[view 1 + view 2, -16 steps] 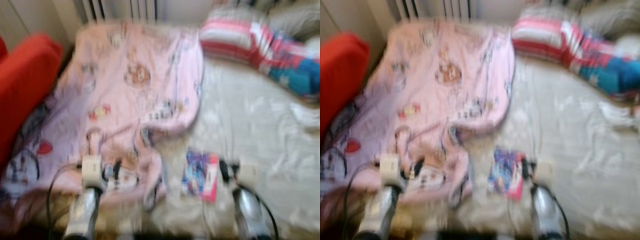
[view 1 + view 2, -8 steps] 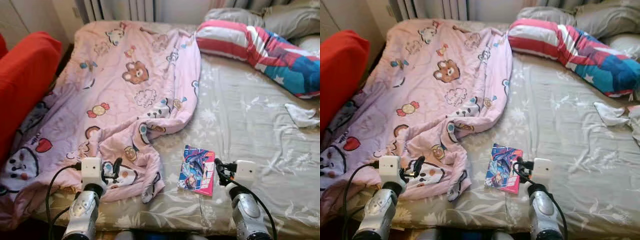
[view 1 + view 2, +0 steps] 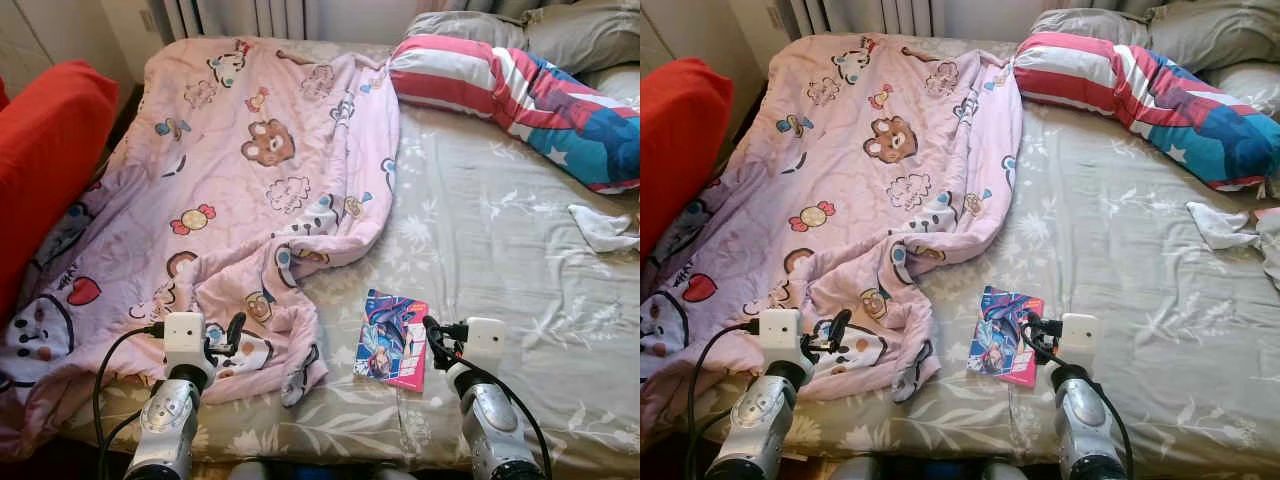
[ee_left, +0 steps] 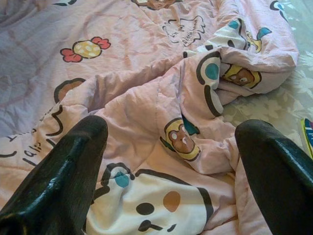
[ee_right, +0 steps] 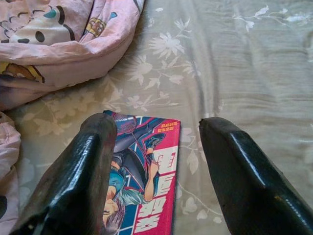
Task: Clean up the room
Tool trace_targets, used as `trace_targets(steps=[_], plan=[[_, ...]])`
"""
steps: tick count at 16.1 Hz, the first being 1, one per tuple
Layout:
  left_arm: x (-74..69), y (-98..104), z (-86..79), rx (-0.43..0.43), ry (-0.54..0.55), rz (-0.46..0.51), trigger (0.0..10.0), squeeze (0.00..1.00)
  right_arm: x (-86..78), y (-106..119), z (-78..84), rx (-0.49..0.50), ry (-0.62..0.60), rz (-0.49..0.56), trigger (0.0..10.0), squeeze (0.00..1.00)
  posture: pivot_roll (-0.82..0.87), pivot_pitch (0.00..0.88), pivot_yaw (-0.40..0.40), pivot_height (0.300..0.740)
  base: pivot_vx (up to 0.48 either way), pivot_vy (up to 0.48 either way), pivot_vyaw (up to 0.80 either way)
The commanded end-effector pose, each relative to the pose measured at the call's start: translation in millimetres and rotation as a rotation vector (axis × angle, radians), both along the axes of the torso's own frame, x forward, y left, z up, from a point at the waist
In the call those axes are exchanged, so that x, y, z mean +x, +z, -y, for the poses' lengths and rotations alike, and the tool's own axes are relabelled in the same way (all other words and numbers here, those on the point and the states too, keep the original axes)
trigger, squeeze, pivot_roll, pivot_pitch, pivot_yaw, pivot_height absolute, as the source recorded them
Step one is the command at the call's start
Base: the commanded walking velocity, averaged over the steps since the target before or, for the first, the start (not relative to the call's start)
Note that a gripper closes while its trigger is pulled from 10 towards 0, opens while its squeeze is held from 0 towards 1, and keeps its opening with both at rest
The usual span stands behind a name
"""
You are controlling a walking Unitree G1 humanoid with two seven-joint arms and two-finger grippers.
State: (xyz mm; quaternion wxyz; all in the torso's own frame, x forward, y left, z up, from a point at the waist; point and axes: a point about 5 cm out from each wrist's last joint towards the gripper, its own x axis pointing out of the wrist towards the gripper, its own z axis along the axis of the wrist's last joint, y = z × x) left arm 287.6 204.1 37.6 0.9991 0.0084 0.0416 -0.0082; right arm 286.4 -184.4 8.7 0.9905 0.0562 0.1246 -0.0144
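Note:
A pink cartoon-print blanket point(image 3: 250, 180) lies rumpled over the left half of the bed. A colourful comic book point(image 3: 393, 340) lies flat on the grey flowered sheet point(image 3: 490, 230) near the bed's front edge. My left gripper point(image 3: 226, 338) is open and hovers over the blanket's bunched front corner point(image 4: 166, 147); its spread fingers point(image 4: 73, 161) hold nothing. My right gripper point(image 3: 436, 340) is open just right of the comic book point(image 5: 142, 181), well above the sheet, with one finger point(image 5: 83, 171) above the book's cover.
A striped red, white and blue pillow point(image 3: 510, 90) and grey pillows point(image 3: 560, 25) lie at the head of the bed. A crumpled white cloth point(image 3: 603, 228) rests at the right edge. A red chair point(image 3: 45, 160) stands left of the bed, and a grey curtain behind it.
The oldest frames are blurred by camera motion; the view has since steadied and shifted slightly. Both arms keep their places over the blanket corner and beside the book.

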Motion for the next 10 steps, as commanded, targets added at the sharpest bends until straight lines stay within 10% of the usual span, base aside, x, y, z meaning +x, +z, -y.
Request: trace_targets(steps=[1,10], plan=[[-5.7,-7.2,-1.0,-0.01,0.011,-0.035,10.0,0.0,-7.1,-8.8,3.0,0.003,-0.011,-0.05,10.0,0.0,0.12,0.25,-0.041,0.735,0.0,0.0,0.0],[-7.4,-9.8,2.7,-0.004,-0.01,-0.05,10.0,0.0,-11.2,-15.6,-2.0,0.011,0.017,-0.097,10.0,0.0,0.12,0.256,-0.038,0.711,0.0,0.0,0.0]])
